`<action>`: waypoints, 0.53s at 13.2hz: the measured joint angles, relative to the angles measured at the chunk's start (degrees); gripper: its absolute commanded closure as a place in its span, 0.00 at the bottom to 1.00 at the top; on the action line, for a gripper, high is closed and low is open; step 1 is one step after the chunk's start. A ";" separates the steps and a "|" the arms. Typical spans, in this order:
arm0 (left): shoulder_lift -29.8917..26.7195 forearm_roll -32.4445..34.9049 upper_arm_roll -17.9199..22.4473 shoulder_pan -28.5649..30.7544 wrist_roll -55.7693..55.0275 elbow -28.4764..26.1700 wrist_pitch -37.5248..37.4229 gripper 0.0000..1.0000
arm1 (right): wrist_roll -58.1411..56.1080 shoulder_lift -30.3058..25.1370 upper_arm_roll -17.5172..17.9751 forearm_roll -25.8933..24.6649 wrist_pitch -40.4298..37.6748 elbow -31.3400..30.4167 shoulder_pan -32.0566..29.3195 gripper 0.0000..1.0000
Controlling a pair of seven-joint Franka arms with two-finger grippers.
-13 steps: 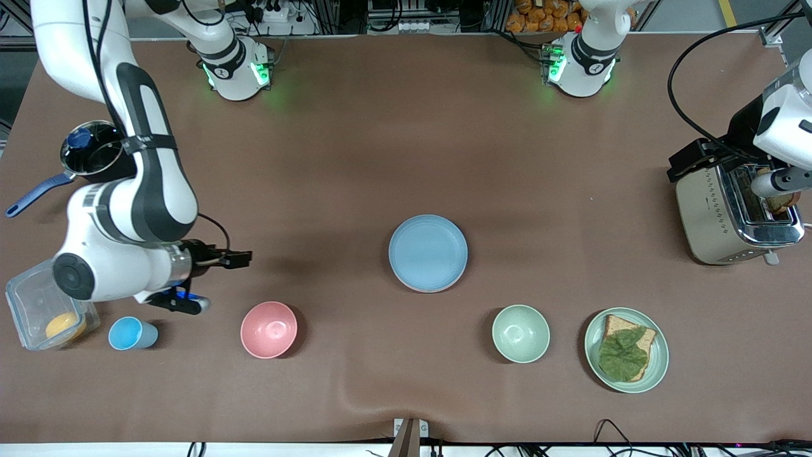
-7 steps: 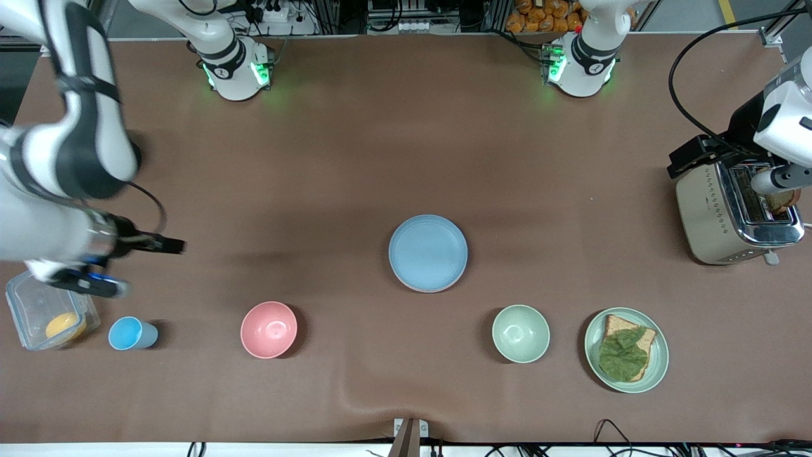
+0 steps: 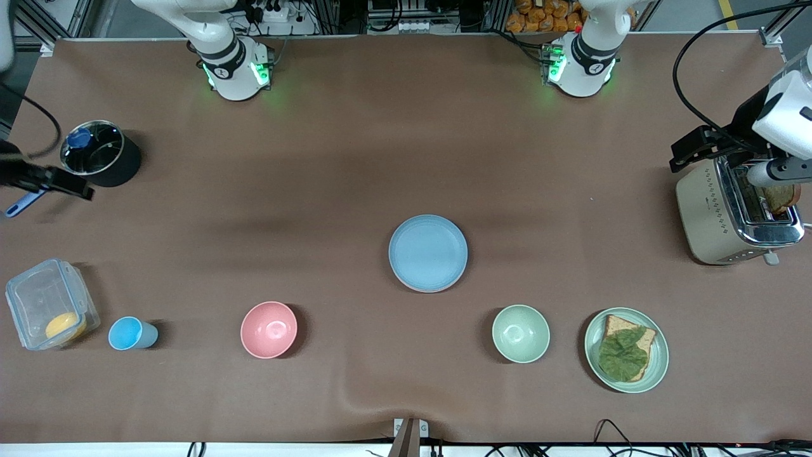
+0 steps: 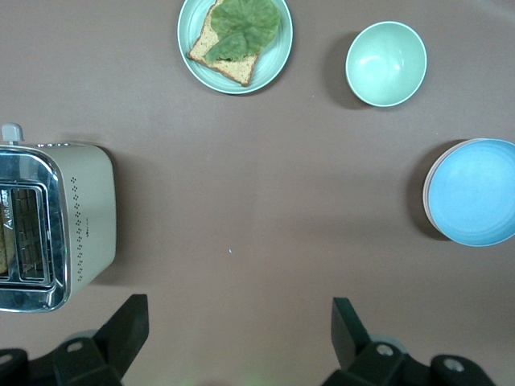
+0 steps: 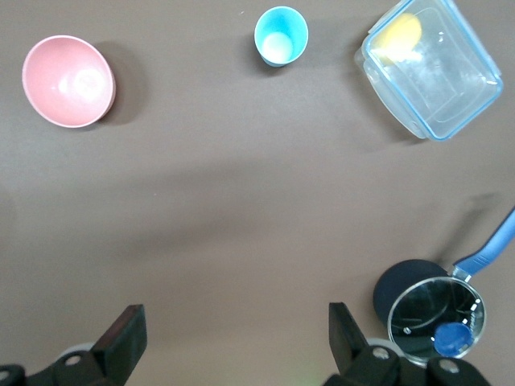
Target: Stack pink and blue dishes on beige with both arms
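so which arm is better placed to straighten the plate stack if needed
Left, marginally. The left tool, open, is by the toaster, with the blue plate in its wrist view. The right tool, open, is by the pot, stack unseen.

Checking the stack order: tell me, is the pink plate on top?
No, the blue plate lies on top, with only a pinkish rim showing beneath it.

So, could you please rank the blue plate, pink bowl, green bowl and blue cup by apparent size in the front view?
1. Blue plate, largest.
2. Pink bowl and green bowl: alike, not ranked.
3. Blue cup, smallest.
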 measured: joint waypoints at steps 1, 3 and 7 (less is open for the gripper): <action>0.00 0.00 -0.01 0.00 0.08 0.00 -0.19 0.00 | -0.23 -1.25 0.83 -0.05 -0.45 -0.02 -0.07 0.00; 0.01 0.00 -0.02 0.00 0.11 0.00 -0.64 0.00 | -0.23 -2.86 2.87 -0.31 -0.79 -0.08 -0.07 0.00; 0.47 0.00 0.04 0.01 0.11 1.83 -0.68 0.00 | -0.22 -3.07 3.22 -0.32 -1.04 -0.77 -0.42 0.00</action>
